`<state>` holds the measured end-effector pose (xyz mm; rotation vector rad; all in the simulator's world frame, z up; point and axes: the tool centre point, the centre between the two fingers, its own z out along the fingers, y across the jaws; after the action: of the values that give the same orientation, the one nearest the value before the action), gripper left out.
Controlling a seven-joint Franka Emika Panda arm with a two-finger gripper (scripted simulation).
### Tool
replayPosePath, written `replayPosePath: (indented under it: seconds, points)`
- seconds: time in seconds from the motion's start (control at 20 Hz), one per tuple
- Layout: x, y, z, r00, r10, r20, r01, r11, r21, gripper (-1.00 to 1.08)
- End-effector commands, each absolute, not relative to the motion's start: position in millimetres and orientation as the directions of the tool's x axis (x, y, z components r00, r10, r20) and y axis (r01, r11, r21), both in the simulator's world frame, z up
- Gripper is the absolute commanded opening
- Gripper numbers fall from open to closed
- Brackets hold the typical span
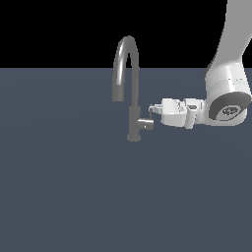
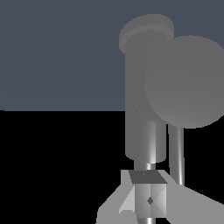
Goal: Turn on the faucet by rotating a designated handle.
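Observation:
The faucet [image 1: 133, 106] is a tall grey tap with an arched spout, standing on a dark flat surface in the exterior view. Its handle [image 1: 145, 123] is a short stub on the lower stem, pointing to the exterior view's right, with a thin lever [image 1: 151, 116] rising at its tip. My gripper [image 1: 153, 109] reaches in level from the right, fingertips at the lever's top. In the wrist view the faucet stem [image 2: 144, 109], the handle's round end [image 2: 183, 83] and the lever [image 2: 176, 153] fill the frame. The gripper [image 2: 148, 192] looks shut, fingers together beside the lever, nothing between them.
The dark blue-grey surface [image 1: 64, 187] spreads around the faucet's round base [image 1: 133, 137]. My white arm [image 1: 226, 93] comes down from the exterior view's upper right.

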<state>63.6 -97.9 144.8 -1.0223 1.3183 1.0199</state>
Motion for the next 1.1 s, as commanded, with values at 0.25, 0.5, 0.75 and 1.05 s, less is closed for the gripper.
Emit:
replayPosePath:
  seconds: [0.25,0.5,0.75,1.05]
  points:
    - [51.1,-94.7,145.1,0.001,-0.001,-1.0,-0.968,0.25,-0.001,-1.0]
    - [36.6,-91.0,145.2,0.001,-0.001,-1.0,-0.968,0.25,-0.001,-1.0]
    - [34.7,-90.3,148.8,0.012,-0.006,-1.0,-0.967,0.253,-0.013,-1.0]
    - [11.8,-84.4,134.9,0.005,-0.002,-1.0,-0.968,0.25,-0.006,-1.0]
